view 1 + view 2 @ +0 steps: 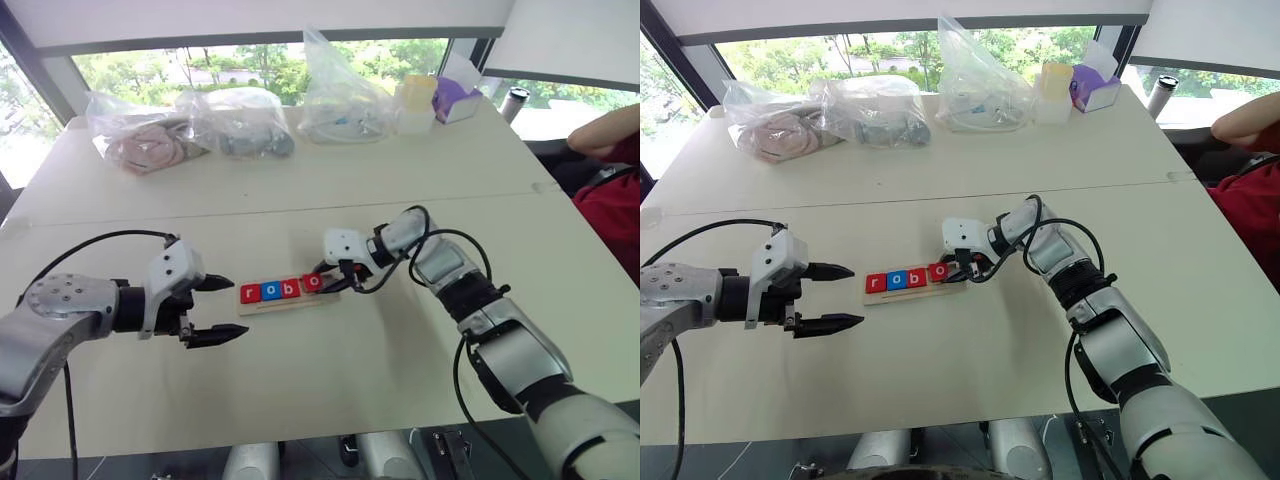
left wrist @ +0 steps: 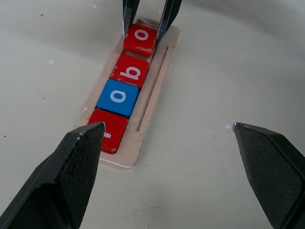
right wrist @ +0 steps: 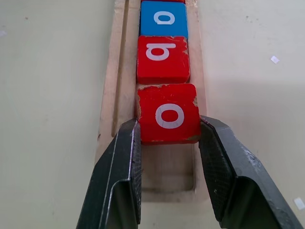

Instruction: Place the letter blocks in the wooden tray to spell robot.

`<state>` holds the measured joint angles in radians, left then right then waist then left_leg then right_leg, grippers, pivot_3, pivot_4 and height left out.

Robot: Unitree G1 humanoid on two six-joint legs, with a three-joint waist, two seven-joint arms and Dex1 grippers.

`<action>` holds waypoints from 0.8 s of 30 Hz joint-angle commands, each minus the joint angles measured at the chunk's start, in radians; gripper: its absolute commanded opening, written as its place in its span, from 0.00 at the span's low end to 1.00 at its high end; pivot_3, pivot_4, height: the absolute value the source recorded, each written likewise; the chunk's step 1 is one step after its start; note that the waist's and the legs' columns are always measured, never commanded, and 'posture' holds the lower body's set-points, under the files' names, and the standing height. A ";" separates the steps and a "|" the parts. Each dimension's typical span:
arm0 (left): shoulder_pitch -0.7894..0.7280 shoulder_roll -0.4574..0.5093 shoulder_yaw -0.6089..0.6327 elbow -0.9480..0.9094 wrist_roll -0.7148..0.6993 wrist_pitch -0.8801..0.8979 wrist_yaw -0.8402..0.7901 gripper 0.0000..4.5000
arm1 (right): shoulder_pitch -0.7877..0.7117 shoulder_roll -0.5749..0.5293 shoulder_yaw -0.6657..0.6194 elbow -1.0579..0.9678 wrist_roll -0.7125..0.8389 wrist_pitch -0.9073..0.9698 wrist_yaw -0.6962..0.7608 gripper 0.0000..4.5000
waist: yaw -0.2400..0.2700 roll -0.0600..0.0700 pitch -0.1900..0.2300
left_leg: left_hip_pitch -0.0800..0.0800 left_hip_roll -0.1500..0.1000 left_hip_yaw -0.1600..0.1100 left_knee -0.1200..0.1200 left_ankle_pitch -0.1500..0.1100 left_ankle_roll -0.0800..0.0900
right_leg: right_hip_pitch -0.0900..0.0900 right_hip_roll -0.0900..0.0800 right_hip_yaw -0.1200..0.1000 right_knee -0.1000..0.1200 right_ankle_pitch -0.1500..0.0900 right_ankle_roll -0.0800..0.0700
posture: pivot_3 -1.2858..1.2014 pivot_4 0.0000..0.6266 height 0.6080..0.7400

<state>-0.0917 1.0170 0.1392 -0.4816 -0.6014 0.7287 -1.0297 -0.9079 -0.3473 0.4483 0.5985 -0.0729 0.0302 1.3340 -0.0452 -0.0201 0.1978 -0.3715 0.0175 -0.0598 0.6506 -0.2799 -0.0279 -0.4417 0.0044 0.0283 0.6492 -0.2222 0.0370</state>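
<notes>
In the long light-wood tray [image 3: 116,71] we see four square letter blocks in a row — red r [image 2: 107,134], blue o [image 2: 117,97], red b [image 2: 134,71], red o [image 3: 168,114]. Our right gripper [image 3: 167,133] pinches the red o, one bare slot behind it at the tray's end. Our left gripper [image 1: 221,309] hangs wide open just off the r end — bare white table [image 1: 330,370] all around.

Wooden tray [image 3: 118,71]: pale raw wood, matt. Letter blocks [image 3: 163,59]: glossy paint, chipped edges. Finger pads [image 3: 217,176]: black textured rubber. Table [image 1: 300,180]: smooth matt off-white. Bags [image 1: 340,95], top of frame: clear crinkled plastic.

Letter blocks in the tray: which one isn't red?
The blue o block, second in the wooden tray, between the red r and the red b. The other o is red.
</notes>
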 commanded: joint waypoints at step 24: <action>-0.045 -0.020 -0.042 0.030 0.051 -0.054 0.012 1.00 | -0.001 0.036 -0.015 -0.100 -0.001 0.039 -0.010 0.25 | 0.000 0.000 0.000 | 0.000 0.000 0.000 0.000 0.000 0.000 | 0.000 0.000 0.000 0.000 0.000 0.000 | 0.52 0.24 1.00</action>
<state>-0.1245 0.9980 0.0920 -0.4477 -0.5554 0.6890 -1.0186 -0.9096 -0.3163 0.4482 0.5428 -0.0928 0.0647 1.3221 -0.0448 -0.0201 0.1978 -0.3715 0.0174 -0.0598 0.6505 -0.2798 -0.0280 -0.4418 0.0043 0.0282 0.6493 -0.2221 0.0371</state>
